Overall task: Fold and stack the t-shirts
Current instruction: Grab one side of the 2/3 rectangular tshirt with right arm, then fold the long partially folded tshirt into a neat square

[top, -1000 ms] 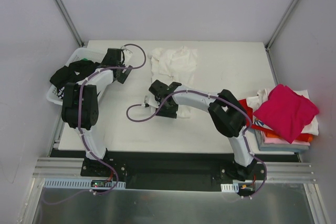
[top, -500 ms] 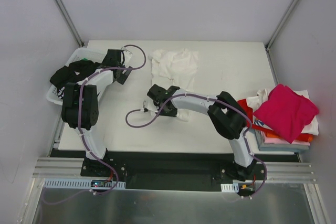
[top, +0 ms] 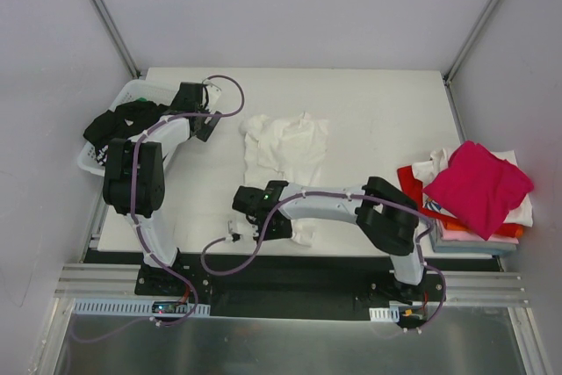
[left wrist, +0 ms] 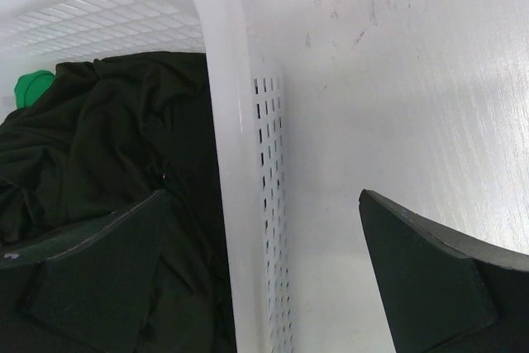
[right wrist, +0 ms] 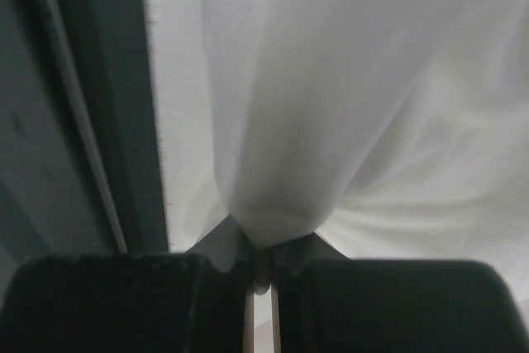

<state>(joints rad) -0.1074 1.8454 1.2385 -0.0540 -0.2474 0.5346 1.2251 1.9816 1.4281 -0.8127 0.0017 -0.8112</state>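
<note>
— Where do we find the white t-shirt (top: 285, 145)?

— In the top view we see it crumpled in the middle of the counter (top: 386, 111). One strip of it runs down toward the lower edge of the frame.

— And the right fingers (right wrist: 227, 245)?

— We see them pinched tight on that near strip. In the right wrist view the white cloth bunches into a knot just where the two tips meet, then fans upward and fills most of the frame. The counter's edge runs down the left side of that view.

— What do we make of the left fingers (left wrist: 438, 287)?

— They are spread as wide as we can see them go, and they hold nothing. In the left wrist view they sit at either side of the white basket (left wrist: 240, 163) wall. One is over the black t-shirt (left wrist: 99, 138) inside the basket, the other over bare counter at lower right.

— Is there anything else in the basket?

— A small green patch (left wrist: 33, 88) shows at the left edge, beside the black cloth. We cannot tell what it is.

— And the other shirts?

— At the right of the top view there is a pile at the counter's edge, close beside the right arm's elbow. A magenta t-shirt (top: 479, 186) lies loosely on top of it. Red (top: 408, 177), orange (top: 457, 231) and white (top: 435, 164) cloth show from under it.
</note>
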